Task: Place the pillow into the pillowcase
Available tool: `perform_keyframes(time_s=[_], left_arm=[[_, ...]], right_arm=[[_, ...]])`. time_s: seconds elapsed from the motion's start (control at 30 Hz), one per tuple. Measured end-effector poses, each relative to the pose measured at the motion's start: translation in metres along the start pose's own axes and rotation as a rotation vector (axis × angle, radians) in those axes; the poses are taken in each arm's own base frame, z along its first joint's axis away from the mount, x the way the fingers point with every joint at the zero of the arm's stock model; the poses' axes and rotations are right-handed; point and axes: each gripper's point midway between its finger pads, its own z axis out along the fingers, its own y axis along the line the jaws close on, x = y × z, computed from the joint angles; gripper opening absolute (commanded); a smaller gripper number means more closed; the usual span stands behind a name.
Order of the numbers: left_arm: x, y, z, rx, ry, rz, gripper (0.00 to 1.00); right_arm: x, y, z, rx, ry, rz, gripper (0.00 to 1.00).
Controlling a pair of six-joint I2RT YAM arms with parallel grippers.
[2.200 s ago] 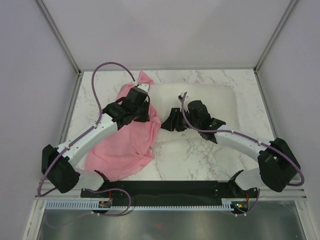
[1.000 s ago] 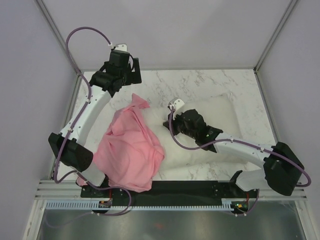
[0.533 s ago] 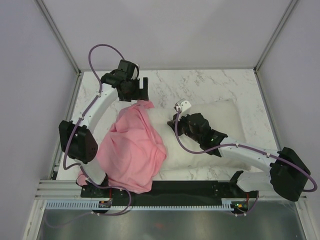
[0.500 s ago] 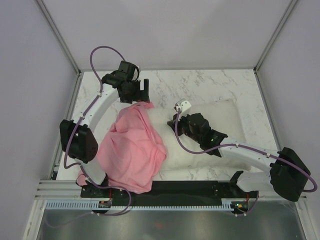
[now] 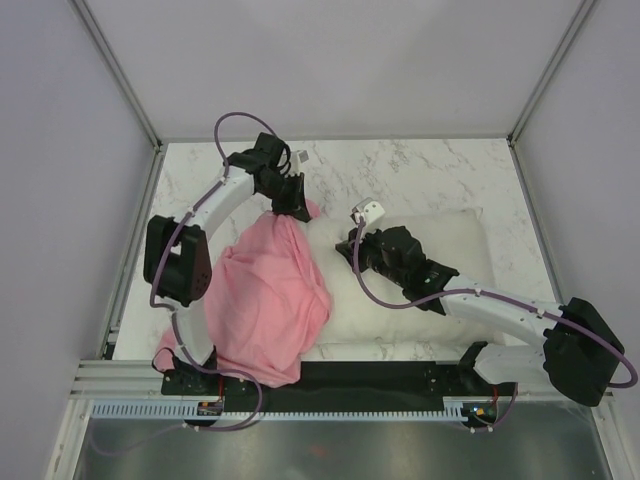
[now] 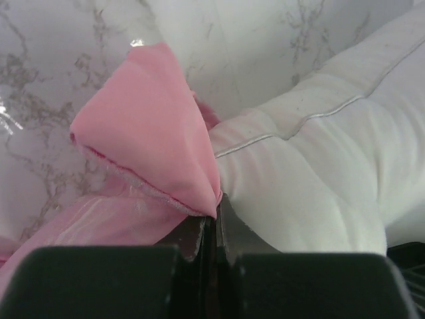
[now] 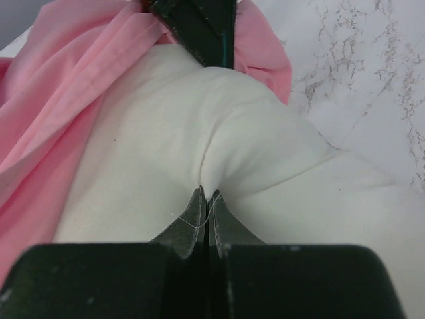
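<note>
Pink satin nearest: logged pillowcase [image 5: 265, 310] heaped near-left on marble table [image 5: 420, 165], covering white pillow [image 5: 440, 235] at its left end. Mid-table, noted right gripper [image 7: 207, 199] clamped on pillow fabric. Farthest, noted left gripper [image 6: 214, 214] pinched together, seemingly on pillowcase corner.

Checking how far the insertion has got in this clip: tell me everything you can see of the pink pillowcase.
The pillowcase is thin, shiny pink fabric, crumpled into loose folds. It lies on the left side of the table, reaching its near edge, and drapes over the left end of the white pillow. Its far corner, which shows a stitched hem, is pinched in the shut left gripper. Whether the pillow's end is actually inside it cannot be told.
</note>
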Motion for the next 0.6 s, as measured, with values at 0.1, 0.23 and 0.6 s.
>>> perform_keyframes(time_s=[0.1,0.23,0.6], left_arm=[[-0.011,-0.014,0.009,0.04,0.009,0.028,0.02],[-0.026,-0.042,0.027,0.069,0.036,0.088,0.02],[-0.018,-0.117,0.061,0.127,0.128,0.313,0.02]], right_arm=[[0.0,0.005,0.0,-0.023,0.001,-0.01,0.0],[-0.005,0.016,0.003,-0.044,0.006,-0.049,0.0],[-0.022,0.034,0.027,-0.077,0.017,-0.097,0.0]])
